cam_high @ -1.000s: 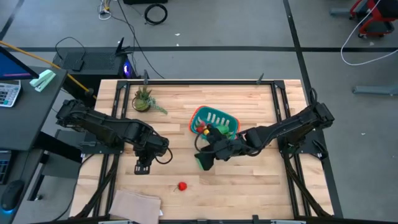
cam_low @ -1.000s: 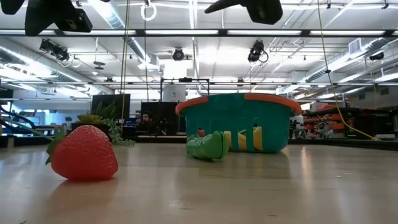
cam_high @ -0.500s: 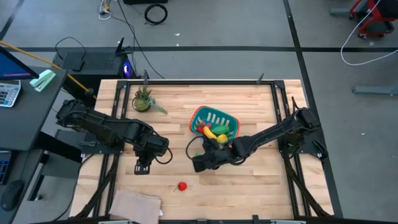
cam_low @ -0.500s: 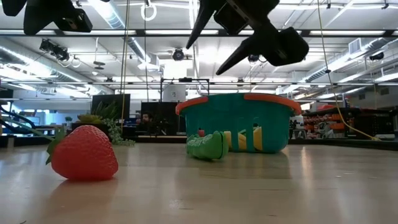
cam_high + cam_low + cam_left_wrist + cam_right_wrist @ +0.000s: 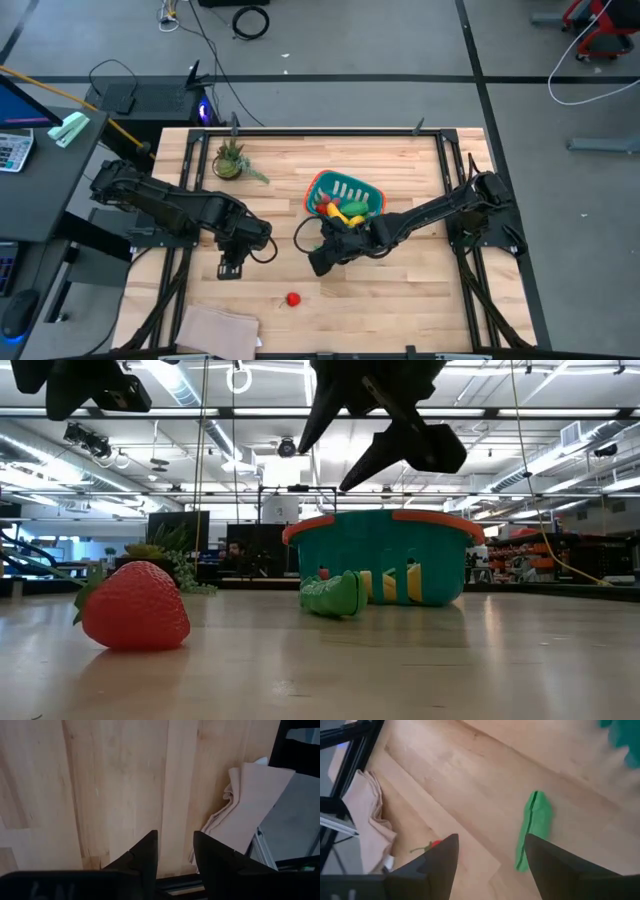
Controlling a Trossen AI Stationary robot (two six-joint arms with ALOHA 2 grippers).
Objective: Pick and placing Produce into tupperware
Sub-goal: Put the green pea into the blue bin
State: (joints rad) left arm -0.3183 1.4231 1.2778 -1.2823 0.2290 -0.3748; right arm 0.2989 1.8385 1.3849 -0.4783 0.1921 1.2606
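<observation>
Green pod (image 5: 534,827) flat on table, apparently lengthwise toward basket (image 5: 345,190), right gripper (image 5: 343,456) fingers spread, empty

The right claw (image 5: 318,262) hangs beside the teal basket (image 5: 345,190), a strawberry (image 5: 293,299) nearby.

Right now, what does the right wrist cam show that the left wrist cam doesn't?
Only the right wrist view shows a green pod lying on the table, a red strawberry near the edge, and the right gripper, open and empty above them. Only the left wrist view shows the left gripper, open over bare wood. Both show the tan cloth at the table edge.
</observation>
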